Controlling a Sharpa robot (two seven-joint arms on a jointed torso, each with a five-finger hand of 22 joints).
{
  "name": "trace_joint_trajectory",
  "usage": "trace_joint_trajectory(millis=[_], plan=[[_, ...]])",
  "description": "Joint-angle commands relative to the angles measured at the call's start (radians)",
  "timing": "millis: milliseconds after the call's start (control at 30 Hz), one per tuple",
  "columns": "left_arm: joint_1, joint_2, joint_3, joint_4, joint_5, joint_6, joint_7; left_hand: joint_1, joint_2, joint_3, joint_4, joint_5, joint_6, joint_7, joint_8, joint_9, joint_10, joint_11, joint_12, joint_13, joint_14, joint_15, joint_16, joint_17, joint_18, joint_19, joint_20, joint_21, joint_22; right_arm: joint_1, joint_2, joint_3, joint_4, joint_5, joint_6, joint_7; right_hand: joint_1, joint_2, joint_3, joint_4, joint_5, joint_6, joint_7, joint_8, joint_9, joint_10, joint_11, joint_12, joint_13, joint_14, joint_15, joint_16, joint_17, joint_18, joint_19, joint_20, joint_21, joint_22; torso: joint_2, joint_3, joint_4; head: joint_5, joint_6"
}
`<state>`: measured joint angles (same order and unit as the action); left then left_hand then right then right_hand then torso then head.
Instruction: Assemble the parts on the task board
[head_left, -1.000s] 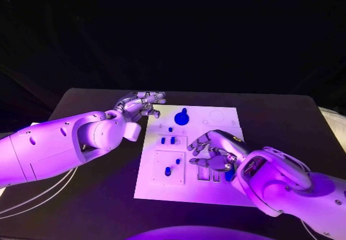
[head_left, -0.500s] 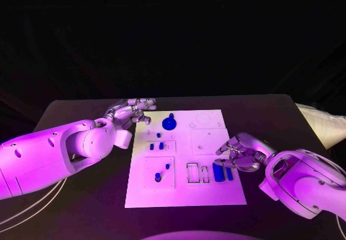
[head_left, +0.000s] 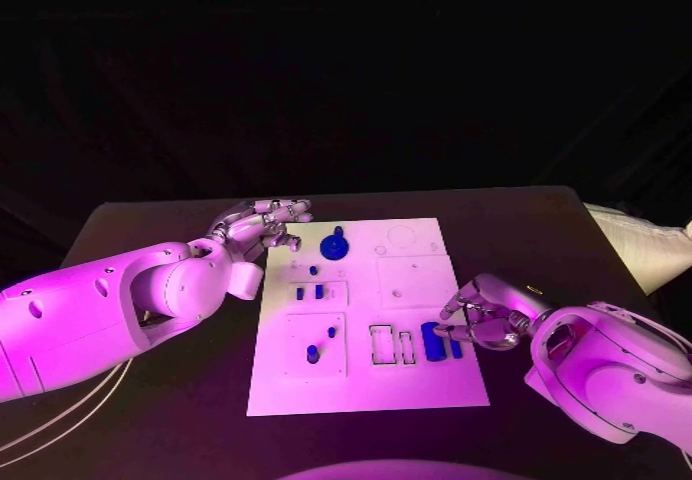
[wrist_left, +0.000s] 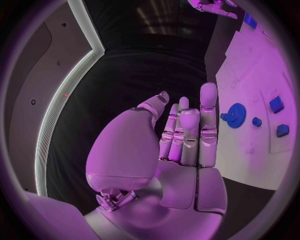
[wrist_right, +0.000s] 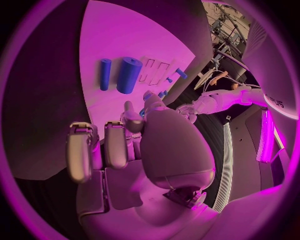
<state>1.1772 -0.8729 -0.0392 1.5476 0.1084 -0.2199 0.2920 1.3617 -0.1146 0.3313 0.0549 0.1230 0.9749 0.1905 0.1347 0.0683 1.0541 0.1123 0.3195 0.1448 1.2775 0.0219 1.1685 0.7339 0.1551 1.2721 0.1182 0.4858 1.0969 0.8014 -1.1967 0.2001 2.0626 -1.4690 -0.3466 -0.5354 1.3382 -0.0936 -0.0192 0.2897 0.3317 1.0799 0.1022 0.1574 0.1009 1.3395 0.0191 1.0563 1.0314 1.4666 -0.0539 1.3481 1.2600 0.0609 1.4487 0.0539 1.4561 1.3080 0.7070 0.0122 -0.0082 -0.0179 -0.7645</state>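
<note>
The white task board (head_left: 368, 385) lies mid-table. A blue gear (head_left: 335, 245) sits at its far end. A thick blue cylinder (head_left: 431, 340) and a thin one (head_left: 456, 345) lie side by side near the board's right edge, next to two empty rectangular slots (head_left: 384, 345). Small blue pieces (head_left: 310, 293) stand in the left plates. My right hand (head_left: 483, 312) hovers just right of the cylinders, fingers loosely bent, holding nothing. My left hand (head_left: 268, 222) is beside the board's far left corner, fingers straight and empty. The wrist views show the gear (wrist_left: 236, 115) and both cylinders (wrist_right: 128, 75).
The black table (head_left: 555, 235) reaches beyond the board on all sides. White cables (head_left: 51, 415) trail under my left arm. A pale object (head_left: 642, 245) lies past the table's right edge.
My right hand has drawn back to the right, off the slots, uncovering the two cylinders. The head camera has shifted. My left hand keeps its place by the far left corner.
</note>
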Motion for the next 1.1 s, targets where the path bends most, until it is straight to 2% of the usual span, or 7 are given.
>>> trace_joint_trajectory(millis=[33, 167, 233, 533, 733, 967, 1100], plan=[[0.000, 0.001, 0.000, 0.002, -0.006, 0.022, 0.004, 0.008, 0.001, -0.008, 0.000, -0.002, -0.008, 0.000, 0.003, 0.000, -0.005, 0.000, 0.002, 0.001, -0.004, 0.005, 0.001, 0.000, 0.018, 0.001, 0.006, -0.003, -0.001, -0.007, 0.010, -0.001, -0.007, -0.080, 0.059, -0.039, -0.014, -0.003, -0.014, -0.001, 0.028, -0.005, 0.000, 0.005, 0.001, -0.006, 0.000, 0.007, 0.008, 0.053, 0.001, 0.006, 0.002, -0.012, 0.007, 0.002, 0.004, 0.058, 0.001, -0.0016, 0.0005, 0.004, -0.004], [-0.001, 0.000, 0.000, 0.002, -0.006, 0.022, 0.004, 0.008, 0.001, -0.008, 0.000, -0.002, -0.008, 0.000, 0.003, 0.000, -0.005, 0.000, 0.002, 0.001, -0.004, 0.005, 0.001, 0.000, 0.018, 0.001, 0.006, -0.003, -0.001, -0.016, 0.020, -0.002, -0.016, -0.096, 0.078, -0.043, -0.018, -0.001, -0.020, 0.000, 0.033, -0.004, 0.000, 0.007, 0.002, -0.007, 0.000, 0.009, 0.013, 0.053, 0.001, 0.007, 0.003, -0.012, 0.007, 0.002, 0.004, 0.059, 0.001, -0.0019, -0.0008, 0.006, -0.007], [-0.001, -0.001, 0.000, 0.002, -0.006, 0.022, 0.004, 0.008, 0.001, -0.008, 0.000, -0.002, -0.008, 0.000, 0.003, 0.000, -0.005, 0.000, 0.002, 0.001, -0.004, 0.005, 0.001, 0.000, 0.018, 0.001, 0.006, -0.003, -0.001, -0.019, 0.023, -0.002, -0.020, -0.103, 0.084, -0.045, -0.020, 0.000, -0.022, 0.000, 0.033, -0.003, -0.001, 0.008, 0.003, -0.006, 0.000, 0.011, 0.016, 0.053, 0.001, 0.007, 0.003, -0.012, 0.007, 0.002, 0.005, 0.059, 0.001, -0.0019, -0.0015, 0.009, -0.003], [-0.001, -0.003, 0.000, 0.003, -0.006, 0.022, 0.004, 0.008, 0.001, -0.008, 0.000, -0.002, -0.008, 0.000, 0.003, 0.000, -0.005, 0.000, 0.002, 0.001, -0.004, 0.005, 0.001, 0.000, 0.018, 0.001, 0.006, -0.003, -0.001, -0.026, 0.038, -0.002, -0.032, -0.148, 0.097, -0.055, -0.053, 0.015, -0.052, 0.002, 0.029, 0.002, -0.004, 0.018, 0.006, -0.008, -0.002, 0.010, 0.028, 0.052, 0.000, 0.007, 0.004, -0.012, 0.007, 0.001, 0.005, 0.060, 0.001, -0.0018, -0.0012, 0.012, -0.012], [-0.001, -0.004, 0.000, 0.003, -0.006, 0.022, 0.003, 0.008, 0.001, -0.008, 0.000, -0.002, -0.008, 0.000, 0.003, 0.000, -0.005, 0.000, 0.002, 0.001, -0.004, 0.005, 0.001, 0.000, 0.018, 0.001, 0.006, -0.003, -0.001, -0.034, 0.053, -0.002, -0.043, -0.160, 0.110, -0.059, -0.088, 0.025, -0.085, 0.003, -0.003, 0.000, -0.005, 0.023, 0.009, -0.010, -0.003, 0.005, 0.035, 0.052, -0.001, 0.006, 0.002, -0.011, 0.005, 0.001, 0.004, 0.059, 0.002, -0.0020, -0.0016, 0.014, -0.014], [-0.001, -0.005, 0.000, 0.004, -0.006, 0.023, 0.002, 0.008, 0.001, -0.008, 0.000, -0.002, -0.008, 0.000, 0.003, 0.000, -0.005, 0.000, 0.002, 0.001, -0.004, 0.005, 0.001, 0.000, 0.018, 0.001, 0.006, -0.003, -0.001, -0.054, 0.081, -0.002, -0.065, -0.163, 0.125, -0.065, -0.132, 0.030, -0.128, 0.003, -0.068, -0.007, -0.004, 0.028, 0.011, -0.015, -0.001, -0.005, 0.042, 0.050, 0.001, 0.001, -0.004, -0.010, 0.001, 0.002, 0.000, 0.053, 0.002, -0.0021, -0.0004, 0.017, -0.019], [-0.001, -0.006, 0.000, 0.004, -0.006, 0.023, 0.001, 0.008, 0.001, -0.008, 0.000, -0.002, -0.008, 0.000, 0.003, 0.000, -0.005, 0.000, 0.002, 0.001, -0.004, 0.005, 0.001, 0.000, 0.018, 0.001, 0.006, -0.003, -0.001, -0.061, 0.094, -0.002, -0.077, -0.170, 0.138, -0.067, -0.136, 0.029, -0.133, 0.003, -0.076, -0.008, -0.004, 0.029, 0.012, -0.016, -0.001, -0.007, 0.042, 0.050, 0.001, 0.000, -0.006, -0.009, 0.000, 0.002, 0.000, 0.052, 0.002, -0.0025, 0.0003, 0.019, -0.021]])
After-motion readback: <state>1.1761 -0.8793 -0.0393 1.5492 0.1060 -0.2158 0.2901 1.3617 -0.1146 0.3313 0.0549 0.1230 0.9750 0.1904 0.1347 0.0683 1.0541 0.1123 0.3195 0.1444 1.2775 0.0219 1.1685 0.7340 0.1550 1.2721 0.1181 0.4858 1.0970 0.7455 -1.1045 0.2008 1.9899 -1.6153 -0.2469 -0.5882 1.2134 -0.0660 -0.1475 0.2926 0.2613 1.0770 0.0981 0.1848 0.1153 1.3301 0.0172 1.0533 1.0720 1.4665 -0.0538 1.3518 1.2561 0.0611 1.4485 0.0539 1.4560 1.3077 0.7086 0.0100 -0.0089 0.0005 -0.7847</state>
